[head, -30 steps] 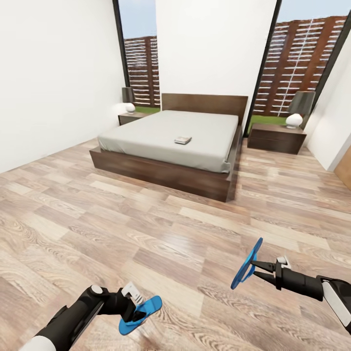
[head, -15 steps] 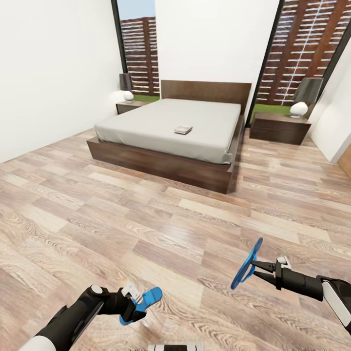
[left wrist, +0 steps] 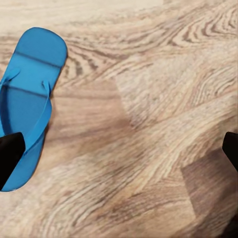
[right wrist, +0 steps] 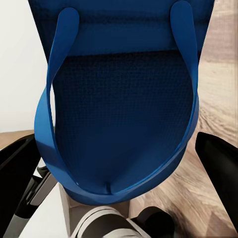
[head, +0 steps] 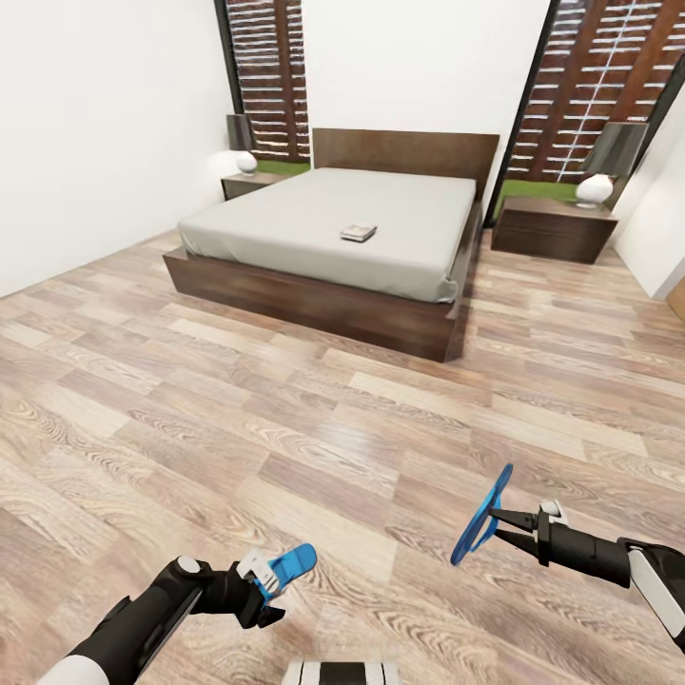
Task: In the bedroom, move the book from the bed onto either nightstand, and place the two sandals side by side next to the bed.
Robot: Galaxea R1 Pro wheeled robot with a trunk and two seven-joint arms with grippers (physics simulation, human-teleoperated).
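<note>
We carry a sandal in one gripper — left gripper [head: 264, 592] open over the other sandal [head: 285, 565], right gripper [head: 501, 530] clamped on the upright sandal [head: 482, 517] — the bed [head: 333, 243] well ahead.

A small thin book [head: 359, 231] with a light cover is lying flat on the light grey mattress of the bed [head: 285, 285], whose dark wooden frame and headboard are standing against the far wall. Two dark nightstands [head: 554, 228] [head: 245, 183] are flanking the bed. One bright blue sandal [head: 482, 515] is hanging upright above the plank floor, pinched in the right gripper [head: 498, 526]. The other sandal [head: 286, 564] is lying on the floor by the open left gripper [head: 264, 592].
</note>
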